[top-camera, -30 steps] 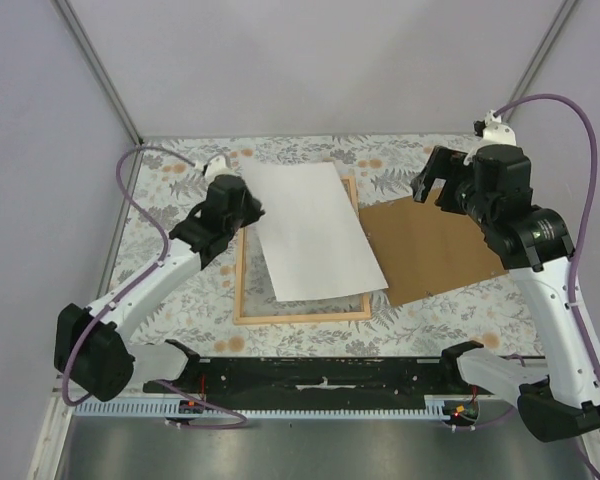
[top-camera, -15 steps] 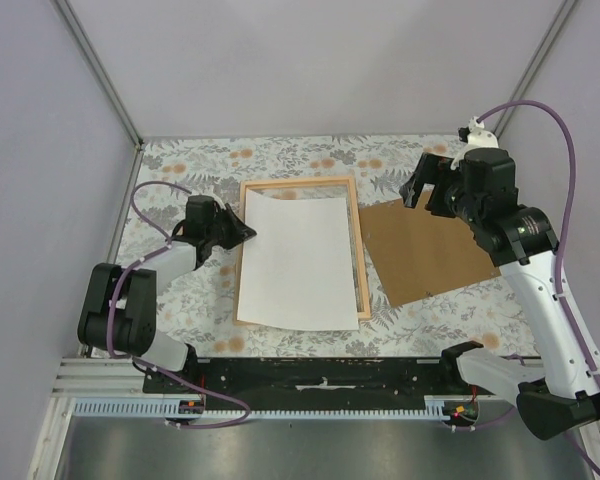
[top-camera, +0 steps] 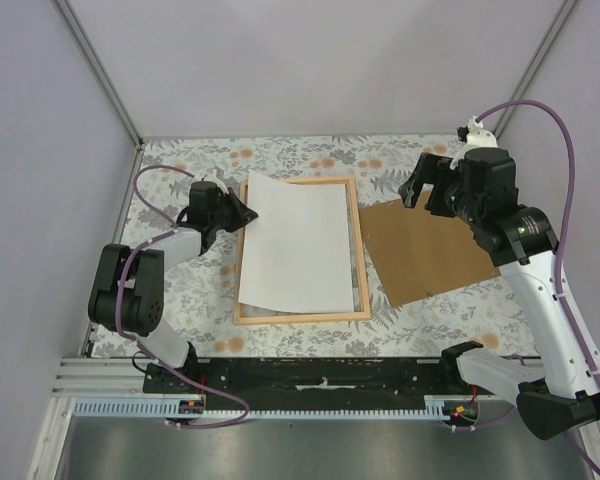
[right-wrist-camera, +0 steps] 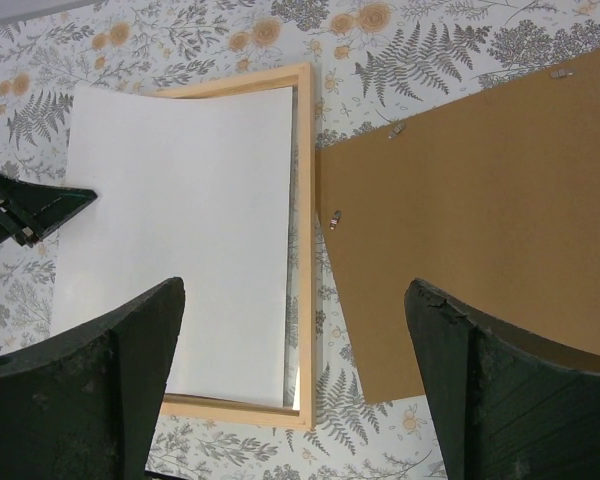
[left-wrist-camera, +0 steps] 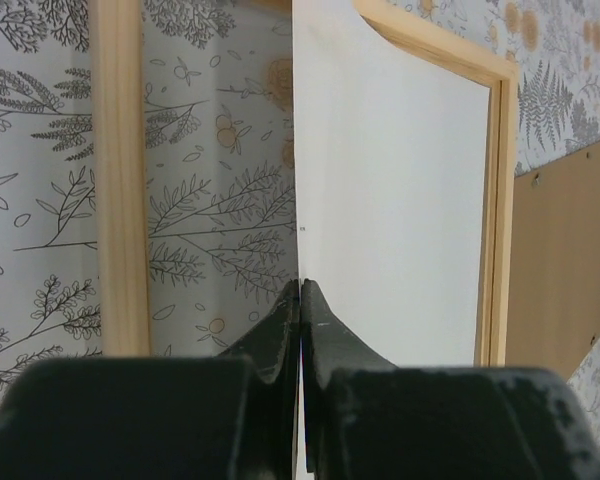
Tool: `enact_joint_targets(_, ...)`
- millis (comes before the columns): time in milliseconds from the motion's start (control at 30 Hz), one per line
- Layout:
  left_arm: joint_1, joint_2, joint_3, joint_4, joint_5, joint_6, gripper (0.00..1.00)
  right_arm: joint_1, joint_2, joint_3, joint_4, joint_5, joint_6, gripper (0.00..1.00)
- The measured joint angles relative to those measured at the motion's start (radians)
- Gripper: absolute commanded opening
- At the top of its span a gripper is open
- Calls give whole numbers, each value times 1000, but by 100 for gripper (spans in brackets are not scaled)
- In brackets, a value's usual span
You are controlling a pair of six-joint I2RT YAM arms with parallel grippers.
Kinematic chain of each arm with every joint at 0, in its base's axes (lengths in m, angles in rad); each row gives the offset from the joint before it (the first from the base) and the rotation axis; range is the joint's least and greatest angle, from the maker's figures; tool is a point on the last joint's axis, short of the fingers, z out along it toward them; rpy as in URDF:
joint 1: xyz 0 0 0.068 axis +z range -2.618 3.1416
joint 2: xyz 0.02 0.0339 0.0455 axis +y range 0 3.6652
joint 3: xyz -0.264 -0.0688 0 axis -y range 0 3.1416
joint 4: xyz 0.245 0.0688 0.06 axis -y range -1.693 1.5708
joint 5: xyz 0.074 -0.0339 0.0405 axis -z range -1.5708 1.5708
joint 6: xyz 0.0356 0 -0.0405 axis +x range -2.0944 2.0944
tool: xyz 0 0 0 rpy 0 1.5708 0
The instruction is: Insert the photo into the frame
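The photo (top-camera: 295, 245) lies white back up over the light wood frame (top-camera: 361, 262). Its near edge sits inside the near rail. Its far left corner covers the frame's far left corner. My left gripper (top-camera: 242, 215) is shut on the photo's left edge and holds that edge raised. In the left wrist view the fingertips (left-wrist-camera: 301, 285) pinch the sheet (left-wrist-camera: 390, 190) edge-on, between the frame's two rails (left-wrist-camera: 120, 180). My right gripper (top-camera: 425, 185) hangs open and high over the gap between frame and board. Between its fingers (right-wrist-camera: 100, 385) I see the photo (right-wrist-camera: 180, 220) and the frame (right-wrist-camera: 305, 250).
A brown backing board (top-camera: 430, 250) with small metal clips lies flat to the right of the frame, also in the right wrist view (right-wrist-camera: 480, 220). A floral cloth (top-camera: 180, 290) covers the table. Grey walls stand on three sides.
The photo, skewed across the frame a second ago, has been squared up and drawn towards the far side, so its near edge now sits inside the near rail. The left arm has folded back.
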Motion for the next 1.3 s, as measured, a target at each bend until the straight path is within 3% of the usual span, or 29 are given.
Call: enact_joint_targets(1300, -1, 70, -52, 180, -20, -60, 2, 0, 10, -3, 15, -63, -3, 98)
